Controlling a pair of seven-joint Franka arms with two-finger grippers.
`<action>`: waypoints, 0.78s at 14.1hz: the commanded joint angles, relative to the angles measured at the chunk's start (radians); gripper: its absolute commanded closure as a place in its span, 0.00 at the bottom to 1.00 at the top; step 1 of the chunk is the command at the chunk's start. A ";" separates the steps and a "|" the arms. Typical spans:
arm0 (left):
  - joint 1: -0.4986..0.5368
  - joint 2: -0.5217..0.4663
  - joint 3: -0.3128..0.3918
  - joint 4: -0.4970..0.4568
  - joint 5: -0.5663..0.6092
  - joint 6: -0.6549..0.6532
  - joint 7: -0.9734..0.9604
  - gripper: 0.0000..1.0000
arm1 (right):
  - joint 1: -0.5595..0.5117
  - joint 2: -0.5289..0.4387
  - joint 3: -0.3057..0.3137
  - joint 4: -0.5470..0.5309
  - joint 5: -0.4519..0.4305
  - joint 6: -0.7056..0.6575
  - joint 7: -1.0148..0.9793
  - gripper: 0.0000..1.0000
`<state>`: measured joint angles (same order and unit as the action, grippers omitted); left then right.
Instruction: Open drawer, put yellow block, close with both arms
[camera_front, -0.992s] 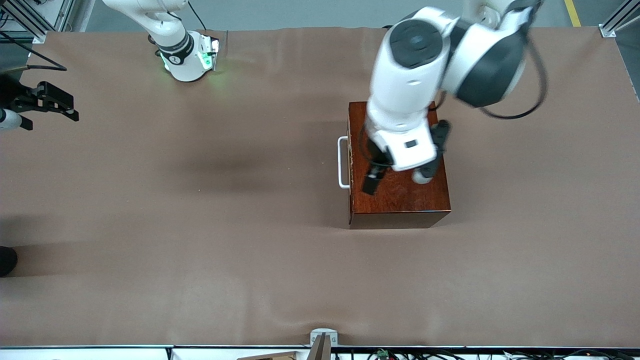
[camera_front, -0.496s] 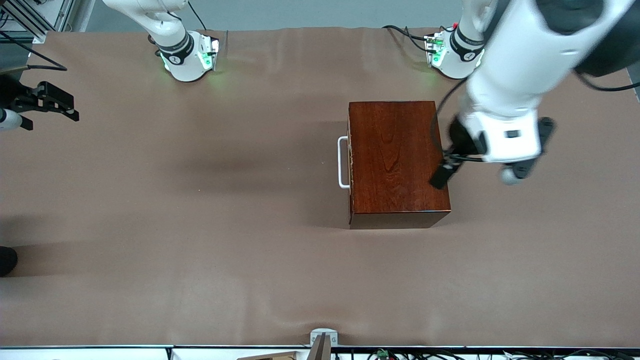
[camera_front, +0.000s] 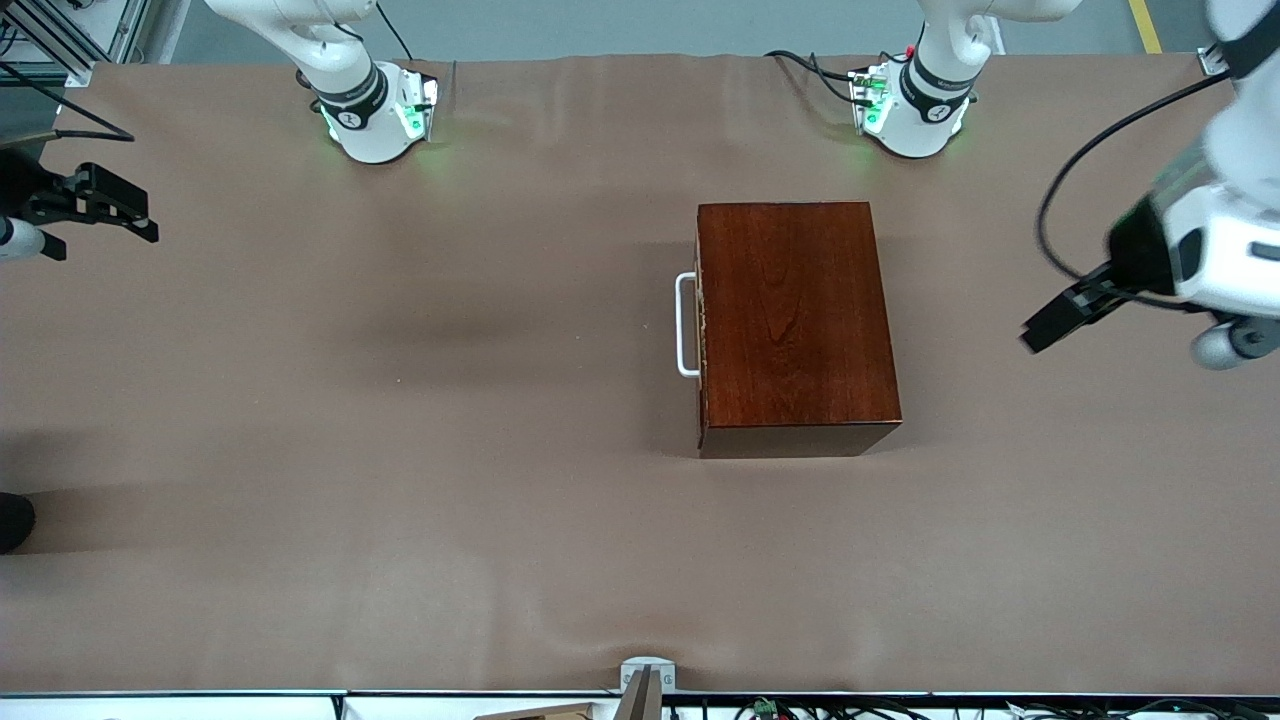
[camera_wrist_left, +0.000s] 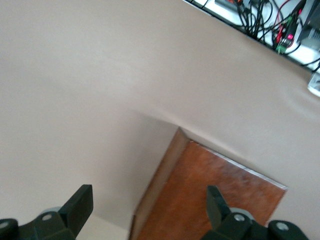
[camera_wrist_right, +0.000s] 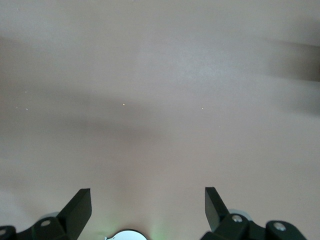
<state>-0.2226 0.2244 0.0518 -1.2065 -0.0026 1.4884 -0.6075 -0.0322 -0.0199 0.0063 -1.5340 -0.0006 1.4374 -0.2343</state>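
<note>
- Front view: the dark mahogany box (camera_front: 795, 325) stands on the brown table (camera_front: 400, 450), toward the left arm's end. The drawer (camera_front: 701, 330) is pushed fully in; only the thin edge of its front shows, with the white U-shaped handle (camera_front: 685, 325) facing the right arm's end.
- Box top — glossy reddish brown with a visible wood grain; the side nearer the front camera is darker.
- Yellow block: in none of the three views.
- Left tool (camera_front: 1065, 315), front view: black, in the air over bare table at the left arm's end, well apart from the box; this view does not give the finger spacing.
- Left wrist view supplies it: two black fingers (camera_wrist_left: 80, 202) set wide apart, nothing between them. Below them lie a corner of the box (camera_wrist_left: 215, 200) and pale table; cables run along the table's edge.
- Right tool (camera_front: 115, 215), front view: at the edge of the right arm's end, over the table's border, well apart from the box — this arm waits.
- Right wrist view: its fingers (camera_wrist_right: 80, 205) spread wide and empty over plain table (camera_wrist_right: 160, 100) crossed by soft shadows.
</note>
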 joint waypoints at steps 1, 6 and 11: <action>0.044 -0.124 -0.003 -0.169 -0.005 0.010 0.185 0.00 | -0.005 -0.009 0.008 0.002 -0.015 -0.009 -0.002 0.00; 0.074 -0.267 -0.006 -0.362 0.004 0.013 0.351 0.00 | -0.005 -0.009 0.008 0.002 -0.013 -0.012 -0.002 0.00; 0.074 -0.321 -0.006 -0.412 0.004 0.018 0.457 0.00 | -0.005 -0.009 0.008 0.002 -0.015 -0.012 -0.002 0.00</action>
<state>-0.1522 -0.0594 0.0519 -1.5788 -0.0026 1.4890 -0.1860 -0.0322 -0.0199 0.0063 -1.5340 -0.0006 1.4347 -0.2343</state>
